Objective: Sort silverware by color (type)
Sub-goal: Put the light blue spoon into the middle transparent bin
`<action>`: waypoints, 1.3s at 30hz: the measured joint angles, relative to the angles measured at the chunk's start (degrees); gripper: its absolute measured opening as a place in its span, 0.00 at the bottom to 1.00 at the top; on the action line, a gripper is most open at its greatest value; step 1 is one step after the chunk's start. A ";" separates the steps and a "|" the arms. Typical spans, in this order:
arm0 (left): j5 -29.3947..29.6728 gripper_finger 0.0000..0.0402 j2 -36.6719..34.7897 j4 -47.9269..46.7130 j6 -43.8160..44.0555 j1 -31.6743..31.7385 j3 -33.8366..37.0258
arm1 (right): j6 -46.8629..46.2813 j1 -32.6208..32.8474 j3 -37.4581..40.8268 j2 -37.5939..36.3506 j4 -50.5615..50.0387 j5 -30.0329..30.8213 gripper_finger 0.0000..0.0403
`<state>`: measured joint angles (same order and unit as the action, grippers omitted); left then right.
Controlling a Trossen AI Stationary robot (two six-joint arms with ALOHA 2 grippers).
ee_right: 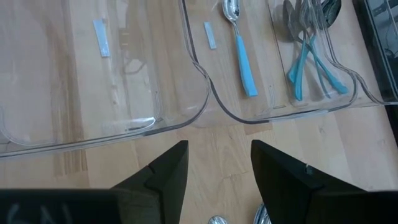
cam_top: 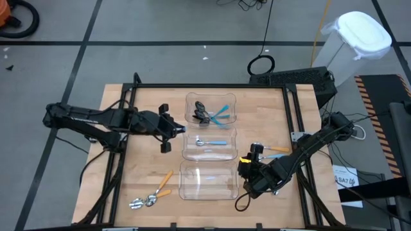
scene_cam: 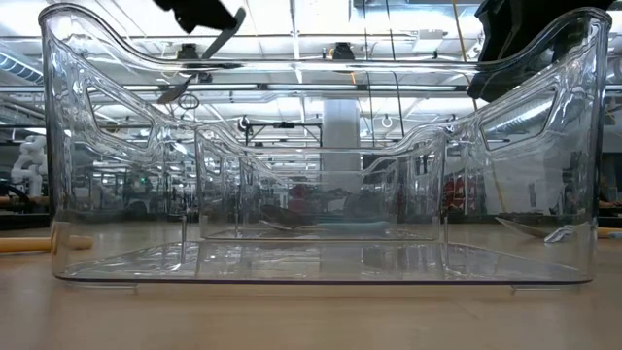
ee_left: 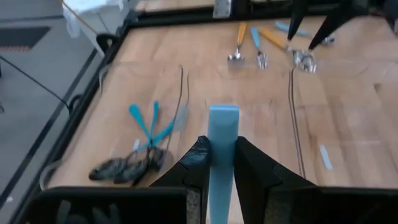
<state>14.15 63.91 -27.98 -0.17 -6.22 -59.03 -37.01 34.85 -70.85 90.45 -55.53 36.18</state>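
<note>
**Left arm carries a blue-handled spoon beside the bins**

The left gripper (cam_top: 166,131) hangs over the surface (cam_top: 141,170) just left of the three clear bins, its fingers clenched on a light-blue spoon handle (ee_left: 222,155). That handle runs straight out between the fingers, its long axis pointing toward the bins. The middle bin (cam_top: 209,144) already holds one silver spoon with a blue handle (ee_right: 239,46); the far bin (cam_top: 210,109) holds dark spoons with blue handles (cam_top: 212,114); the near bin (cam_top: 207,181) looks empty. My judgement: the drop turns on which bin matches the held spoon's bowl, which I cannot see. The right gripper (ee_right: 214,180) waits with fingers released, right of the near bin, closer to the orange-handled spoons (cam_top: 273,150). More orange-handled spoons (cam_top: 153,192) lie near the front left.
</note>
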 joint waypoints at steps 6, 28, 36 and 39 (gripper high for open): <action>-0.02 0.13 3.37 -0.38 -2.56 0.00 -4.92 | 0.00 0.00 -0.02 0.00 -0.02 0.00 0.42; -0.68 0.13 20.82 1.89 -8.67 1.07 -12.83 | 0.00 0.00 0.00 0.00 -0.04 0.00 0.42; -0.87 0.13 25.29 4.22 -8.07 1.05 -12.83 | 0.00 0.00 0.00 0.00 -0.04 0.00 0.42; -2.19 0.13 26.84 6.31 -7.31 1.07 -12.83 | 0.00 0.00 0.00 0.00 -0.04 0.00 0.42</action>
<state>11.96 90.75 -21.67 -7.48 -5.15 -71.85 -37.01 34.85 -70.85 90.45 -55.57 36.18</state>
